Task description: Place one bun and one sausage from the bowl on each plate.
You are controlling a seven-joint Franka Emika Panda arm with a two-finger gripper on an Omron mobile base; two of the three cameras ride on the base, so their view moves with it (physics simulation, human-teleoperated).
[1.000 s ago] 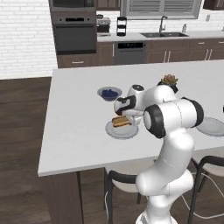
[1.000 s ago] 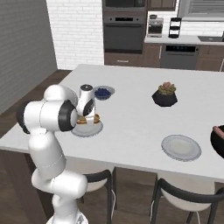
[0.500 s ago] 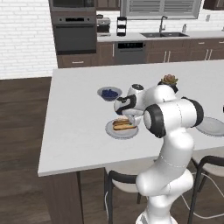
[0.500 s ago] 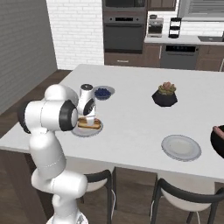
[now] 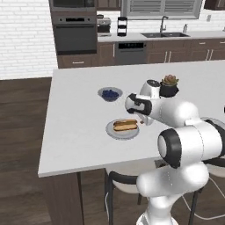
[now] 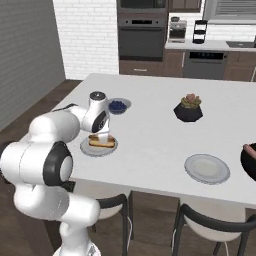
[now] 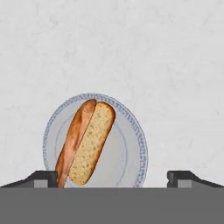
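Note:
On the near grey plate (image 7: 131, 148) (image 5: 115, 132) (image 6: 89, 149) a brown sausage (image 7: 73, 138) lies right against a cut bun (image 7: 93, 142) (image 5: 125, 125) (image 6: 102, 143). My gripper (image 7: 112, 177) (image 5: 141, 119) (image 6: 102, 134) hovers just above this plate, open, with its fingertips (image 7: 43, 176) spread wide and holding nothing. A second grey plate (image 6: 207, 168) lies bare at the right. The black bowl (image 6: 248, 162) is cut off by the right edge, and a sausage end (image 6: 247, 148) shows in it.
A small grey bowl of blueberries (image 5: 110, 93) (image 6: 117, 105) stands just beyond the filled plate. A black succulent pot (image 5: 169, 85) (image 6: 188, 107) sits mid-table. Dark stools stand under the table's front edge. Ovens and cabinets line the back wall.
My hand has drawn up and a little back from the near plate. The bun and sausage stay lying on it.

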